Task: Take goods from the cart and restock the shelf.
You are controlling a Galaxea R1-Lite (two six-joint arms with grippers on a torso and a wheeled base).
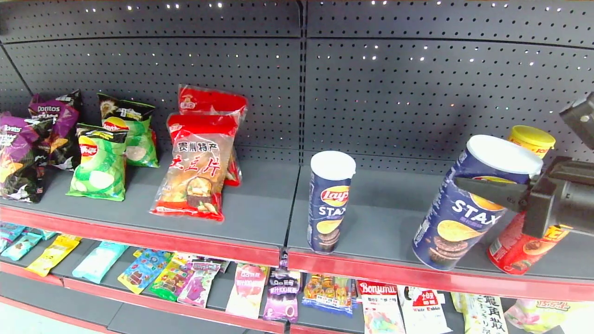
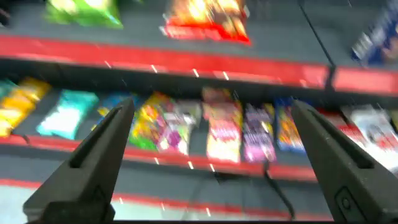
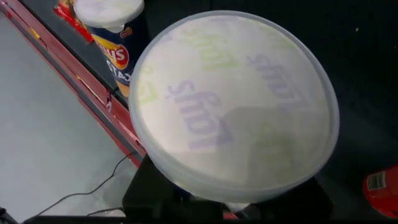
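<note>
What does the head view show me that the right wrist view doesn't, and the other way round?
Head view: the chip bags and red bags farther left on the shelf, the sweets one level down, and the right gripper clamped on the tilted blue can. Right wrist view: that can's lid face-on, plus the floor and a cable below. Both: the tilted blue can, the upright blue can beside it, and the shelf's red edge.

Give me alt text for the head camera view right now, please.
The right end effector grips a tilted blue chip can at the front edge of the shelf, beside a red can. A second blue can stands upright mid-shelf, with snack bags farther left.
</note>
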